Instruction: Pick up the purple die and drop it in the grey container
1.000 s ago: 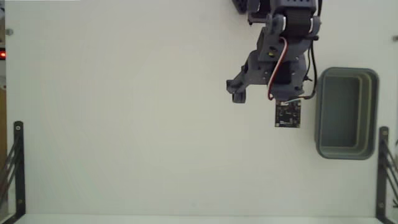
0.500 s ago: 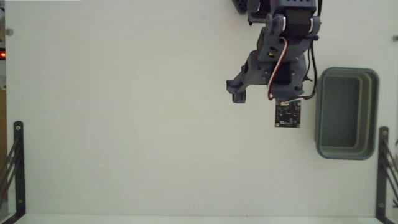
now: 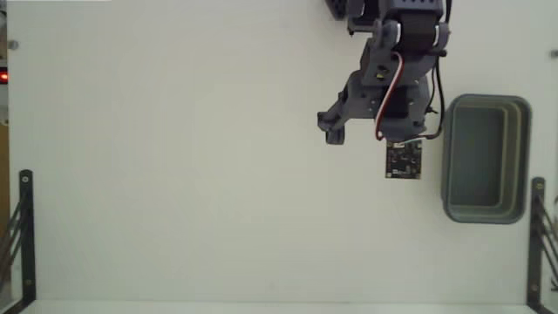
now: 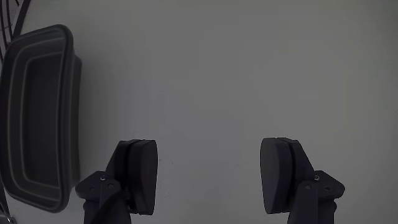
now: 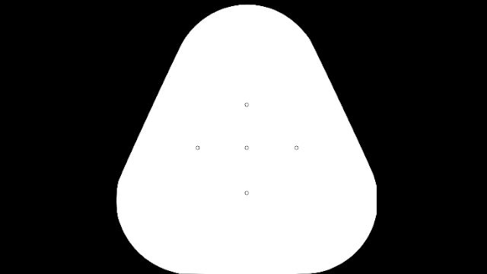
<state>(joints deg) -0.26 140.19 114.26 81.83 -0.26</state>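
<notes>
arm point(image 3: 392, 61) cut off by top edge in fixed view, base out of frame. gripper point(image 4: 211, 177) fingers point(image 4: 138, 174) run off bottom edge of wrist view, only tips show. grey container point(image 4: 37, 118) clipped by left edge in wrist view, dim, its inside too dark to read. black bracket point(image 3: 540, 235) cut by right edge. small circuit board point(image 3: 404, 160) details too small to tell.

Probably a hobby workbench: plain white table point(image 3: 174, 174), black clamp brackets point(image 3: 24, 235).
</notes>
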